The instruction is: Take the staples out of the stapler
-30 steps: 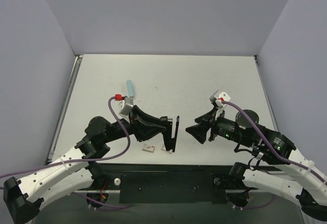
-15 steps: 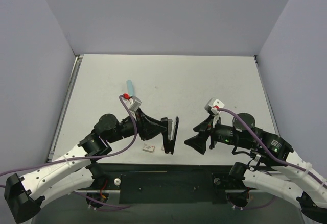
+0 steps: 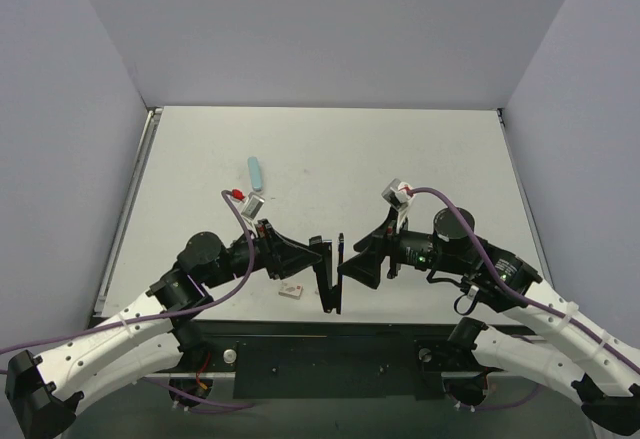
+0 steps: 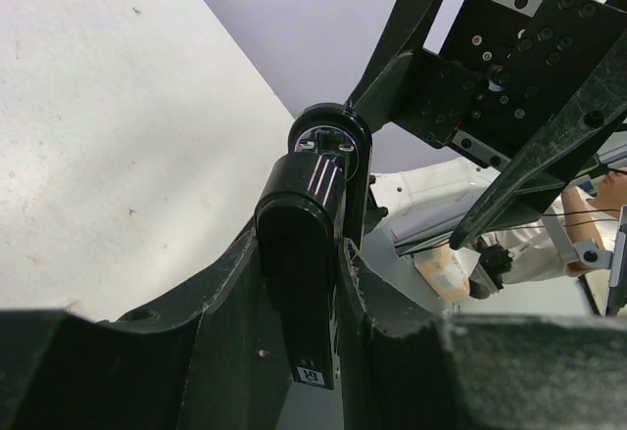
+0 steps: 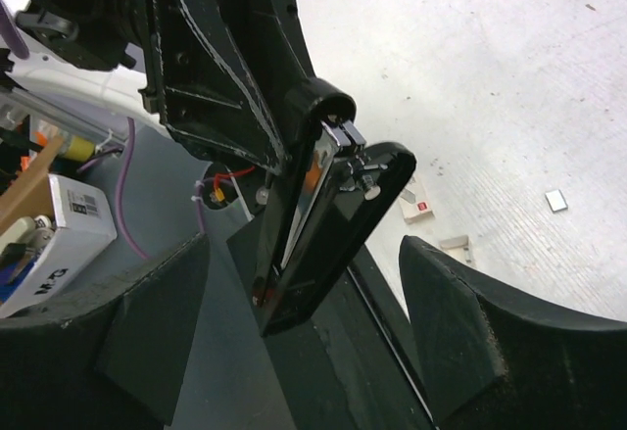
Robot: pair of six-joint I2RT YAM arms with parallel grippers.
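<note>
Well, the pale, speckled bench (image 3: 420, 159) lies flat and matte. Over its near part the left hand (image 3: 322, 262) is clamped on the stapler (image 3: 334, 277). The right hand (image 3: 352, 267) gapes wide, its blocky black fingers (image 5: 446, 322) flanking the stapler without touching. The stapler is slim, glossy black, hinged apart, with metal and orange inside. A rounded pale blue bar (image 3: 257, 172) lies farther back.

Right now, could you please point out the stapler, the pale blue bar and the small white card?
stapler (image 5: 343, 219), right wrist view, on its black outer arm.
pale blue bar (image 3: 257, 172), top external view, on its middle.
small white card (image 3: 292, 291), top external view, on its upper face.
</note>
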